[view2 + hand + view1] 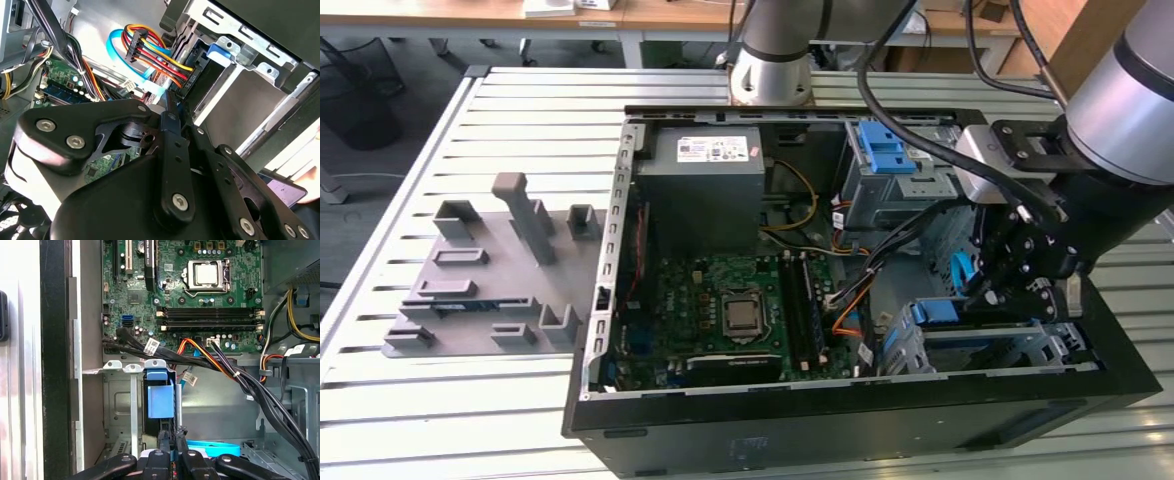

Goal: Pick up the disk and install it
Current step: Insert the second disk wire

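One open computer case sits at centre frame in the exterior view, containing one motherboard with one processor socket. One grey power supply box occupies the upper centre. One grey fixture block lies at left. One robot arm enters at upper right.

Arm reaches downward, pincer fingers close together, nearly closed

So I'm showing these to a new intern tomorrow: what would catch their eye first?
Probably the open computer case on the slatted table, green motherboard exposed. Next, the gripper reaching down into the case at the exterior view's right, at a blue carrier seated in the metal drive cage. Bright orange and red cables stand out nearby.
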{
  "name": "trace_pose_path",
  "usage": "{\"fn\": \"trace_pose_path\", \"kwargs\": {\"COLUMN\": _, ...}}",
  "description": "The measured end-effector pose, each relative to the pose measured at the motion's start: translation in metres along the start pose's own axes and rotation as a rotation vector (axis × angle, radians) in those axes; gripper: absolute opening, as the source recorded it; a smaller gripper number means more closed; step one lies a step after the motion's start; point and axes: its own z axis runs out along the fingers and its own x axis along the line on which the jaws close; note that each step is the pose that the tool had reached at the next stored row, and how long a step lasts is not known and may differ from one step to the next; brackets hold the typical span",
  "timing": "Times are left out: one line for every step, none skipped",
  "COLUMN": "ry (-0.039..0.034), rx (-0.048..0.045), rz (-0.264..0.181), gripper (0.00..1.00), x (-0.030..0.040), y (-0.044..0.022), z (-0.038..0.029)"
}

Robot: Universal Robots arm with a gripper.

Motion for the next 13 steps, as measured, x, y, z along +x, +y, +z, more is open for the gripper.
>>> {"fn": "trace_pose_path", "kwargs": {"ry": 0.0000, "rx": 0.0000, "rz": 0.000, "gripper": 0.16, "x": 0.0000, "y": 0.0000, "z": 0.0000}}
{"fn": "trace_pose_path", "kwargs": {"ry": 0.0000, "rx": 0.0000, "rz": 0.000, "gripper": 0.16, "x": 0.0000, "y": 0.0000, "z": 0.0000}}
{"fn": "trace_pose_path", "kwargs": {"ry": 0.0000, "rx": 0.0000, "rz": 0.000, "gripper": 0.16, "x": 0.0000, "y": 0.0000, "z": 0.0000}}
{"fn": "trace_pose_path", "kwargs": {"ry": -0.0010, "rx": -0.0001, "rz": 0.000, "gripper": 0.16, "x": -0.0001, "y": 0.0000, "z": 0.0003}}
{"fn": "trace_pose_path", "kwargs": {"ry": -0.0013, "rx": -0.0001, "rz": 0.000, "gripper": 0.17, "x": -0.0001, "y": 0.0000, "z": 0.0006}}
{"fn": "trace_pose_path", "kwargs": {"ry": -0.0010, "rx": -0.0001, "rz": 0.000, "gripper": 0.17, "x": 0.0000, "y": 0.0000, "z": 0.0006}}
{"fn": "trace_pose_path", "kwargs": {"ry": -0.0008, "rx": 0.0000, "rz": 0.000, "gripper": 0.23, "x": 0.0000, "y": 0.0000, "z": 0.0004}}
{"fn": "trace_pose_path", "kwargs": {"ry": -0.0002, "rx": 0.0000, "rz": 0.000, "gripper": 0.23, "x": 0.0000, "y": 0.0000, "z": 0.0001}}
{"fn": "trace_pose_path", "kwargs": {"ry": -0.0001, "rx": -0.0001, "rz": 0.000, "gripper": 0.23, "x": 0.0000, "y": 0.0000, "z": 0.0001}}
{"fn": "trace_pose_path", "kwargs": {"ry": -0.0002, "rx": 0.0000, "rz": 0.000, "gripper": 0.23, "x": 0.0000, "y": 0.0000, "z": 0.0001}}
{"fn": "trace_pose_path", "kwargs": {"ry": -0.0001, "rx": 0.0000, "rz": 0.000, "gripper": 0.23, "x": 0.0000, "y": 0.0000, "z": -0.0002}}
{"fn": "trace_pose_path", "kwargs": {"ry": 0.0001, "rx": 0.0000, "rz": 0.000, "gripper": 0.23, "x": 0.0000, "y": 0.0000, "z": -0.0008}}
{"fn": "trace_pose_path", "kwargs": {"ry": -0.0002, "rx": 0.0000, "rz": 0.000, "gripper": 0.23, "x": 0.0000, "y": 0.0000, "z": -0.0009}}
